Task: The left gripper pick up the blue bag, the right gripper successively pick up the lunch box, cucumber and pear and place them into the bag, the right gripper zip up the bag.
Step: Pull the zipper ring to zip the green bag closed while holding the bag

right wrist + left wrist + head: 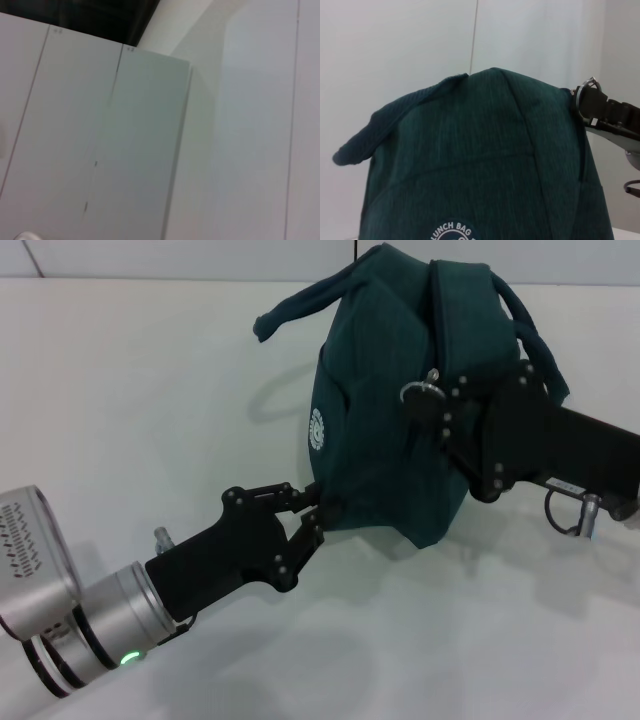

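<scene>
Left gripper [312,512], lower left of frame, is closing on the blue bag's [385,410] bottom corner; right gripper [437,405] at centre right clasps its silver ring pull [417,390].

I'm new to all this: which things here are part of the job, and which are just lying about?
In the job: dark teal fabric lunch bag; silver ring zipper pull; left gripper closing on the bag; right gripper at the pull.

Lying about: only the white table.

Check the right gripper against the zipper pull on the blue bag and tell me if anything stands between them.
Nothing visible stands between them. In the head view the right gripper is already at the silver ring pull near the top of the blue bag. The left gripper is closing on the bag's lower edge on the other side, clear of the zipper.
</scene>
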`<move>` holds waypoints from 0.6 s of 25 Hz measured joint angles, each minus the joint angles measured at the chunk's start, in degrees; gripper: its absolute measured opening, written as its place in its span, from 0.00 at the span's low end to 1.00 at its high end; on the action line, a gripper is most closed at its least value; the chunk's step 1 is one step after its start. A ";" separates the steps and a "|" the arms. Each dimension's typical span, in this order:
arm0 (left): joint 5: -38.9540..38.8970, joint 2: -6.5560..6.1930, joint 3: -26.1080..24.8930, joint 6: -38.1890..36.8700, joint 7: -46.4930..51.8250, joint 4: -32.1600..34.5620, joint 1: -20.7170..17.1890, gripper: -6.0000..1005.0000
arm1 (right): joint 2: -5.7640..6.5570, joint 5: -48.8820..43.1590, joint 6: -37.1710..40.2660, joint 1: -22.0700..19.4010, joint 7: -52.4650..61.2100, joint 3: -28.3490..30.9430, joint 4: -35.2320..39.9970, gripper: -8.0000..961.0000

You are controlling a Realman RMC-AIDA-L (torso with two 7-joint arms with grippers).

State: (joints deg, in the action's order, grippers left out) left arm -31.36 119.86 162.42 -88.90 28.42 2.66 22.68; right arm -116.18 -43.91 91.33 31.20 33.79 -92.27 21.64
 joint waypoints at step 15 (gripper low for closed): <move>-1.06 0.20 -0.27 4.49 0.05 0.91 1.35 0.09 | 0.00 3.78 -0.21 0.09 3.40 -0.09 -0.79 0.02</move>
State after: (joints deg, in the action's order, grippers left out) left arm -32.42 120.06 162.15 -84.41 28.47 3.57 24.03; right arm -116.18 -40.12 91.12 31.29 37.19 -92.36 20.85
